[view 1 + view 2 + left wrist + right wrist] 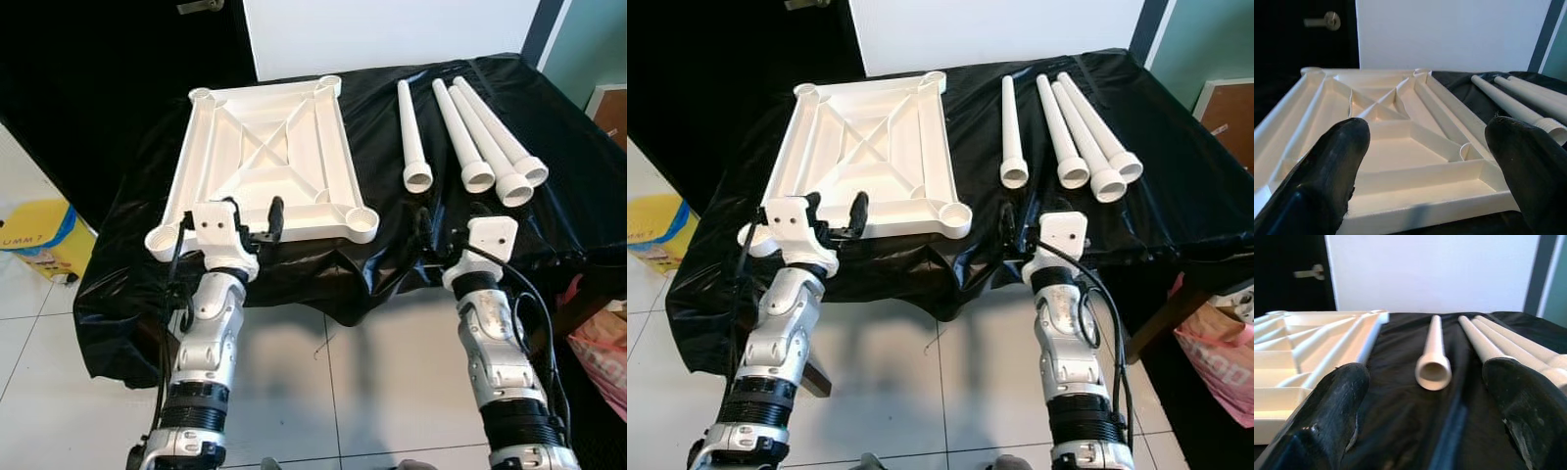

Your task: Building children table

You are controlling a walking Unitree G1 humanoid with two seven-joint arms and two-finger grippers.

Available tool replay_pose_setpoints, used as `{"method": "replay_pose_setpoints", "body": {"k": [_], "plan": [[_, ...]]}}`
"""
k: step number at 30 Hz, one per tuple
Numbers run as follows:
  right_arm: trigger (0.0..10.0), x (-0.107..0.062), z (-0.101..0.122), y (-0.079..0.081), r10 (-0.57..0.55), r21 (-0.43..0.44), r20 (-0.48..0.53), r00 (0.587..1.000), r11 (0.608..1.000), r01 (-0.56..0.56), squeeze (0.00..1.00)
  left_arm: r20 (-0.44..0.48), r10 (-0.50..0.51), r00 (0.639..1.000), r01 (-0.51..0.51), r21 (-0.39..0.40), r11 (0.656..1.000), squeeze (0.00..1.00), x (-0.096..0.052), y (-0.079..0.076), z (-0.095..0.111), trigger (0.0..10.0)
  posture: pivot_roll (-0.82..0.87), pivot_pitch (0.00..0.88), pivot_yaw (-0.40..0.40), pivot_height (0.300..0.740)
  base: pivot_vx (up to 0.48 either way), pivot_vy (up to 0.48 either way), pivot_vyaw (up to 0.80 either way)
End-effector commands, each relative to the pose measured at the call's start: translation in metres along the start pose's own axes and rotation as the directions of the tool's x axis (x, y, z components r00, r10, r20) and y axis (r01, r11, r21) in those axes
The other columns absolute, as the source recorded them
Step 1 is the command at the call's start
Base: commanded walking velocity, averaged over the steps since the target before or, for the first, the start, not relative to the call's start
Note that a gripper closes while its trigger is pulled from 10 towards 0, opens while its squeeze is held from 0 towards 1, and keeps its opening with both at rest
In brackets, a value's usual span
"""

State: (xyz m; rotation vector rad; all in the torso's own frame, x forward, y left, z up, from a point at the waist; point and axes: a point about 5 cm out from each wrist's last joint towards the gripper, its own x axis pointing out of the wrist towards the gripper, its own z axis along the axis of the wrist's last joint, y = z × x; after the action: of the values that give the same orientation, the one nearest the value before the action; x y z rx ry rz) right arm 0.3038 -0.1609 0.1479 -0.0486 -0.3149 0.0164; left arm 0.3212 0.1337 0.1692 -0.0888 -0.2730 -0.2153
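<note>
The white tabletop (266, 162) lies upside down on the black cloth (392, 264), 4 legs (468, 127) loose beside it, none fitted. Looks like the very start. Left gripper (257, 217) hovers spread at the tabletop's near edge, right gripper (1425, 431) spread facing the nearest leg (1433, 363). Next it needs to grab that leg and aim for a corner socket (360, 216).

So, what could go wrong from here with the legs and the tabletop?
1. The round table legs lie loose on the slippery black cover; a nudge from the open right pincer may roll them.
2. The upturned tabletop has a corner socket overhanging near the left pincer; pushing could tip it.
</note>
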Motion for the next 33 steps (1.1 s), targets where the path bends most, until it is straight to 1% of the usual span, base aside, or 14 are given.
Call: {"method": "replay_pose_setpoints", "body": {"k": [1,6,7,8,11,18,33], "plan": [[10.0,-0.002,0.001,0.001,0.01,-0.017,0.013,1.0,1.0,-0.01,0.0,-0.025,-0.013,1.0,0.013,0.013,1.0,0.0,-0.003,0.004,-0.003,10.0,-0.11,0.006,0.059,0.74,0.0,0.0,0.0],[10.0,-0.002,0.003,-0.001,-0.006,-0.027,0.017,1.0,1.0,0.007,0.0,-0.027,-0.018,0.999,0.018,0.023,1.0,0.0,-0.001,0.011,0.001,10.0,-0.11,0.008,0.058,0.74,0.0,0.0,0.0],[10.0,-0.001,0.004,-0.002,-0.013,-0.026,0.016,1.0,1.0,0.014,0.0,-0.025,-0.015,1.0,0.016,0.037,0.999,0.0,-0.001,0.013,0.003,10.0,-0.11,0.013,0.058,0.74,0.0,0.0,0.0],[10.0,-0.001,0.004,-0.002,-0.013,-0.026,0.016,1.0,1.0,0.014,0.0,-0.025,-0.015,1.0,0.016,0.037,0.999,0.0,-0.001,0.013,0.003,10.0,-0.11,0.013,0.058,0.74,0.0,0.0,0.0],[10.0,0.0,0.006,-0.005,-0.022,-0.025,0.022,1.0,0.999,0.022,0.0,-0.017,-0.004,1.0,0.004,0.028,1.0,0.0,-0.003,0.019,0.009,10.0,-0.1,0.024,0.055,0.74,0.0,0.0,0.0],[10.0,0.004,0.009,-0.006,-0.027,-0.037,0.032,0.999,0.999,0.028,0.0,-0.006,0.02,1.0,-0.019,0.027,0.999,0.0,-0.007,0.022,0.011,10.0,-0.09,0.028,0.043,0.74,0.0,0.0,0.0],[10.0,0.01,0.012,-0.006,-0.009,-0.051,0.041,0.999,0.999,0.011,0.0,-0.004,0.034,0.999,-0.034,0.002,0.999,0.0,-0.007,0.022,0.013,10.0,-0.09,0.021,0.022,0.74,0.0,0.0,0.0]]}}
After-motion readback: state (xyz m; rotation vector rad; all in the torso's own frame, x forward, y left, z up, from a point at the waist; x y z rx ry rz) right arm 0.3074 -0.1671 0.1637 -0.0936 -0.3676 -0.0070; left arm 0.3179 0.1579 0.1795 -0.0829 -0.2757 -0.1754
